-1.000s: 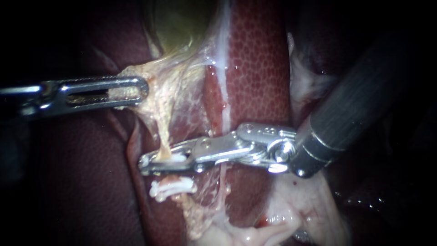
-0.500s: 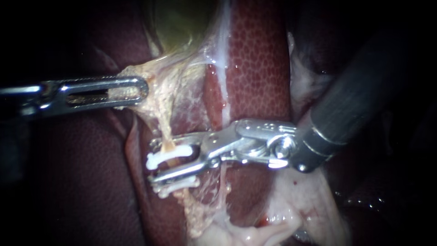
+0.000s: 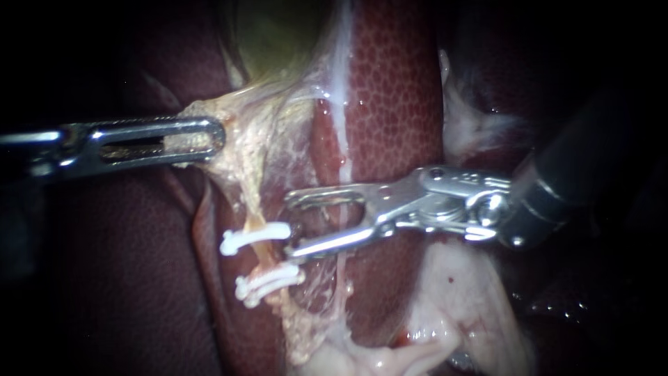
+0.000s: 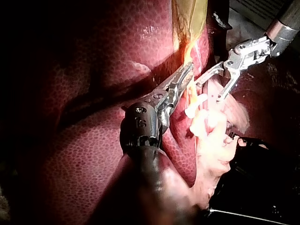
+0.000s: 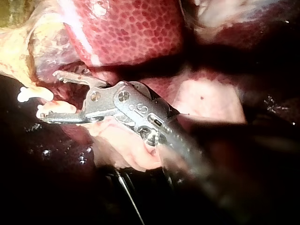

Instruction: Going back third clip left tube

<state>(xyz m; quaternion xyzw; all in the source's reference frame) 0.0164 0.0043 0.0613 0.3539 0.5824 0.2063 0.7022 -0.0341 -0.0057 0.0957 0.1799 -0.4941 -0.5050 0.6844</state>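
Observation:
The left tube (image 3: 251,198) is a thin yellowish strand running down from the pale tissue under the gallbladder (image 3: 278,35). Three white clips sit across it, an upper clip (image 3: 255,237) and two lower clips close together. My right instrument (image 3: 293,225) stands just right of the clips with its jaws open and nothing between them; the lower jaw's tip is close to the upper clip. My left instrument (image 3: 207,137) is shut on the pale tissue (image 3: 240,122) and holds it stretched to the left. The right wrist view shows the open right instrument (image 5: 49,95) beside the white clips (image 5: 29,95).
The mottled red liver (image 3: 396,90) fills the middle and the dark liver surface (image 3: 125,278) the left. A second thin strand (image 3: 341,278) runs down behind the right jaws. Pale fatty tissue (image 3: 452,313) lies under the right instrument's shaft.
The right instrument's jaws opened around the left tube, left a white clip on it above the two lower clips, then drew back to the right. The left instrument held still.

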